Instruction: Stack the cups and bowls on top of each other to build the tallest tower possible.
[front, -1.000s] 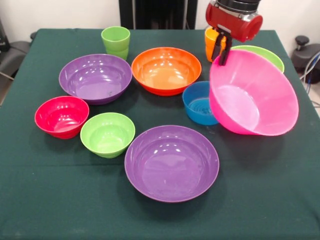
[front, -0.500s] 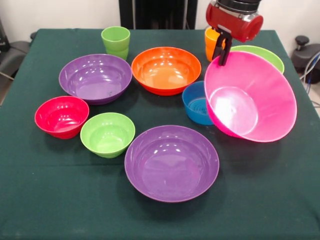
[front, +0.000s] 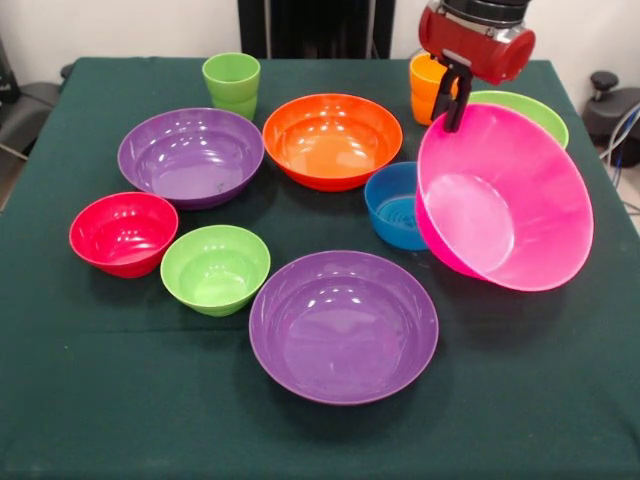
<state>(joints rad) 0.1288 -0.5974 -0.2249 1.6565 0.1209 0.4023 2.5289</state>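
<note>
Tool (front: 453, 108) clamped on the far rim of the pink bowl (front: 505, 200), which hangs steeply tilted, clear of the tabletop (front: 120, 400) beside the blue bowl (front: 395, 208), presumably for carrying to a stacking spot.

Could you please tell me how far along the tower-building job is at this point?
Nothing is stacked yet. In hand: the gripper grips the pink bowl by its rim, tilted off the table. Left: both purple bowls, the orange bowl, the other bowls and both cups sit separately.
</note>
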